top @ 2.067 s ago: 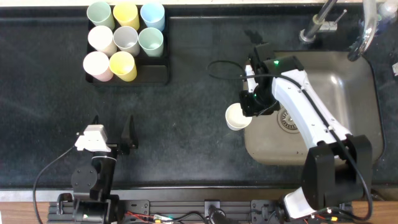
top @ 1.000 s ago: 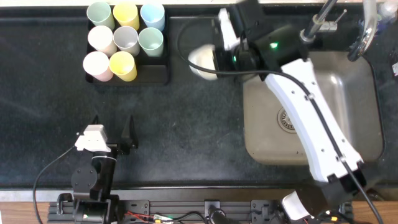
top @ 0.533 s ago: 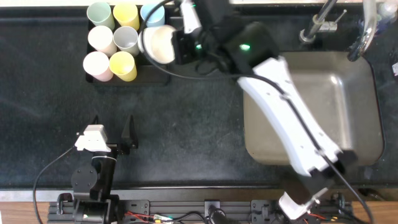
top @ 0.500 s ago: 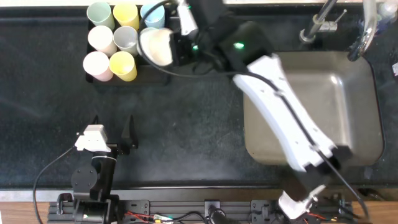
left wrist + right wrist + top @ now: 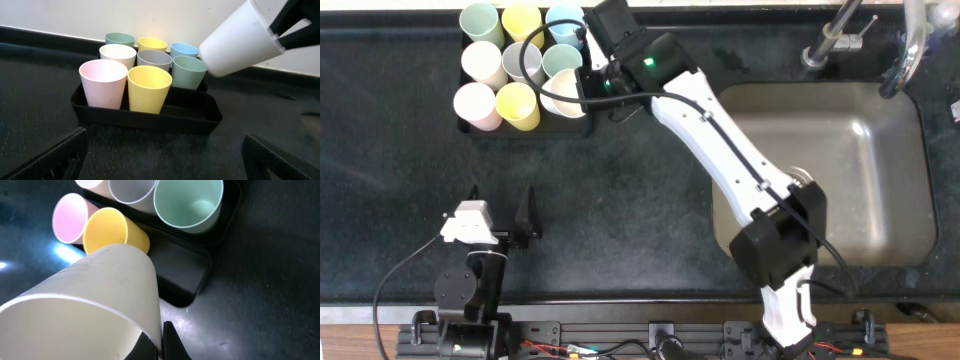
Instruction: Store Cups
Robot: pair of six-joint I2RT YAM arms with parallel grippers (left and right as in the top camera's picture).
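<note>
"While the right arm's fingers pinch the rim of the white cup, tilted above the five o'clock corner of the tray, how much is done?"

"Eight cups stand upright in the tray, at the surface's eleven o'clock. That corner slot is bare. I judge this the last cup, not yet set down."

"And the left arm's fingers?"

"Spread, holding nothing, at seven o'clock."

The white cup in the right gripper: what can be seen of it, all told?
The white cup is plain, tapered, smooth like plastic. The right gripper pinches its rim. It hangs tilted, base toward the black tray, above the free corner slot beside the yellow cup and green cup, not yet set down.
</note>
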